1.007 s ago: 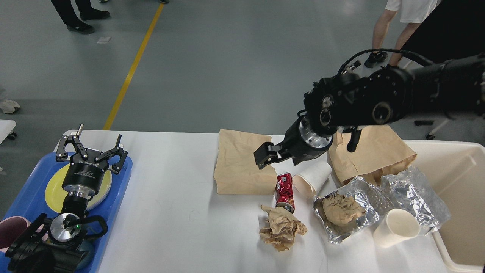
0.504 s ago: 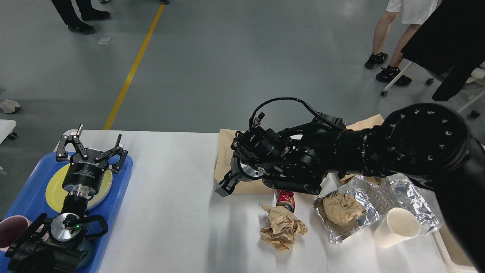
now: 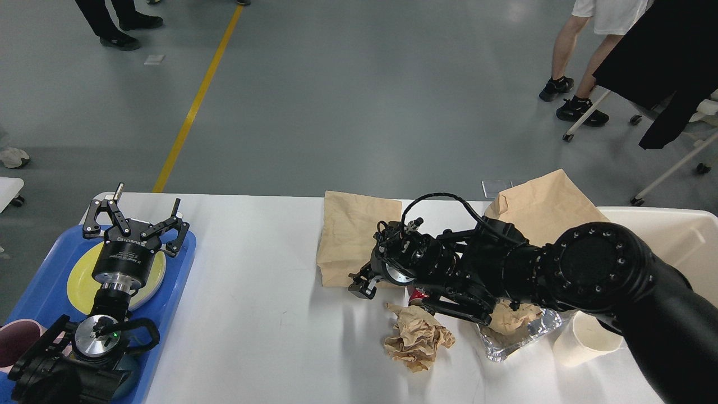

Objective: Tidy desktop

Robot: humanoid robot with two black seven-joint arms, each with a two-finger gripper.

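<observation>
The white desktop (image 3: 252,292) fills the lower view. My right gripper (image 3: 362,286) is low over it, at the front edge of a flat brown paper bag (image 3: 348,235); its fingers are dark and too small to tell apart. My right arm hides most of a crushed red can (image 3: 416,293). A crumpled brown paper wad (image 3: 418,336) lies just in front of the arm. My left gripper (image 3: 134,219) is open and empty above a yellow plate (image 3: 78,280) on the blue tray (image 3: 33,292).
A second brown paper bag (image 3: 547,205) stands at the back right beside a cream bin (image 3: 673,230). A foil tray (image 3: 513,345) with crumpled paper and a white paper cup (image 3: 586,339) lie at the front right. People stand on the floor beyond.
My right arm has swung down and left from above the cups to the flat bag's front edge, and now covers the can and the lying white cup. The left arm has not moved.
</observation>
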